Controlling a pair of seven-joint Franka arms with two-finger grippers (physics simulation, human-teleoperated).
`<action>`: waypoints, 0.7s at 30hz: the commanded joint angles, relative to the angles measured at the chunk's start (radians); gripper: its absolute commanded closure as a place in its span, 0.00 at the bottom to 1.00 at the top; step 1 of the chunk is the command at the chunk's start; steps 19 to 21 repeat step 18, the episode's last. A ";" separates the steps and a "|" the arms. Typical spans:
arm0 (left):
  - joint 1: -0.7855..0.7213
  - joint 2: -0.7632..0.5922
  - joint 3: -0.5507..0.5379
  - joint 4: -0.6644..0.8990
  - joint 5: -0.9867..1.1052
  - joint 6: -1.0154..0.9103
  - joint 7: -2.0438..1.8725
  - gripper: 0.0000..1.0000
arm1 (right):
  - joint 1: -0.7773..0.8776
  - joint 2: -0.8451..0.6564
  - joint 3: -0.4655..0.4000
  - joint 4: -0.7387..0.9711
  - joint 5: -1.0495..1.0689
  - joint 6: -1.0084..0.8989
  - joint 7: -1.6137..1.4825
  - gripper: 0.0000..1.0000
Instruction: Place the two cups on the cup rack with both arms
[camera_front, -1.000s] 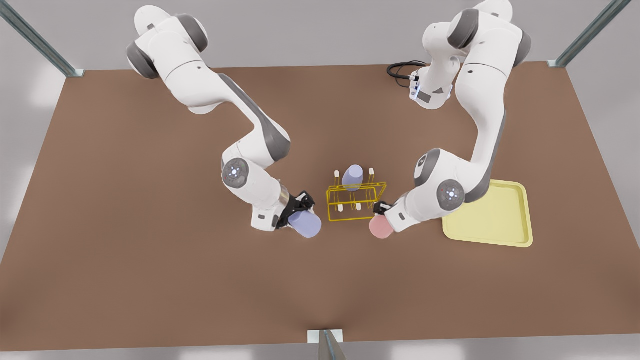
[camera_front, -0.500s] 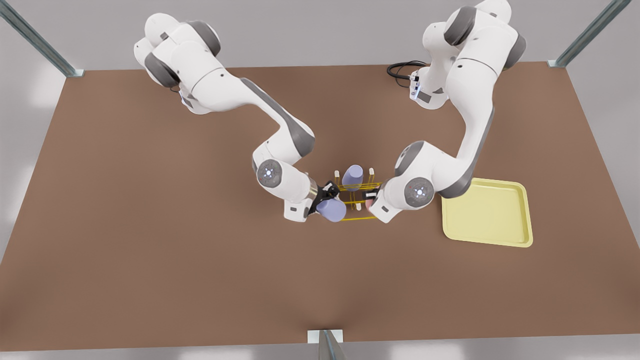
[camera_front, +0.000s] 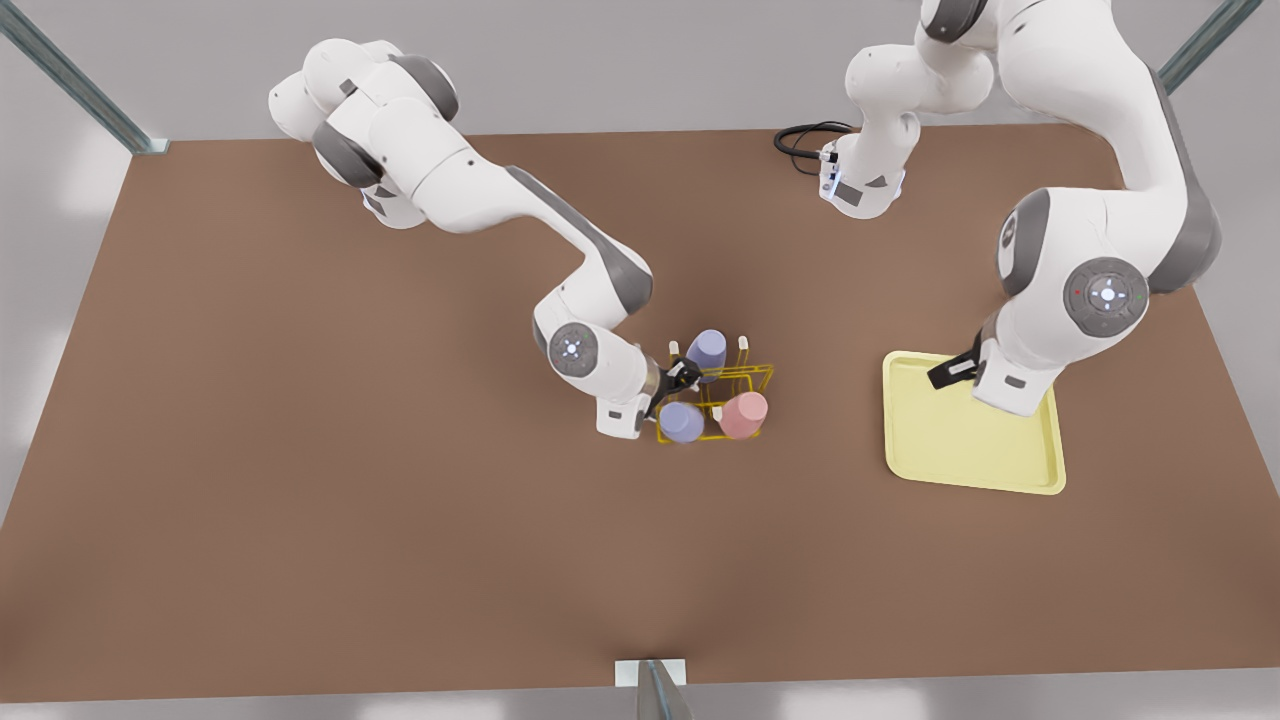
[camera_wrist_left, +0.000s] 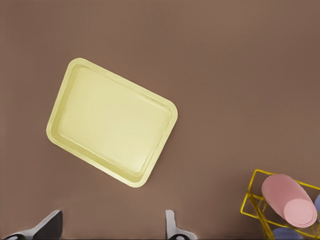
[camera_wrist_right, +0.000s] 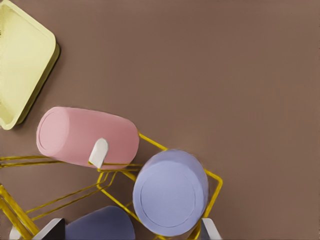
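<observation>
My front camera looks steeply down over the worktop; both wrist cameras face downward, sharing the cup rack and tray.

The cup rack, a small box of thin bright yellow wire with white-tipped pegs, stands mid-desk. On its near side, bottoms up, sit a pale lavender cup and, to the front view's right of it, a salmon pink cup. A second lavender cup sits on the far row.
</observation>
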 joint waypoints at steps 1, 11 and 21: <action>0.023 -0.005 0.024 -0.018 -0.076 -0.045 0.645 0.00 | -0.007 -0.006 -0.003 0.023 0.004 -0.028 0.027 0.00; 0.043 -0.011 0.007 0.018 -0.102 -0.063 0.642 0.00 | -0.245 -0.440 -0.514 0.097 -0.381 -0.907 -0.033 0.00; 0.069 0.007 0.009 0.009 -0.100 -0.068 0.648 0.00 | -0.506 -0.736 -0.248 -0.236 -0.437 -0.855 -0.041 0.00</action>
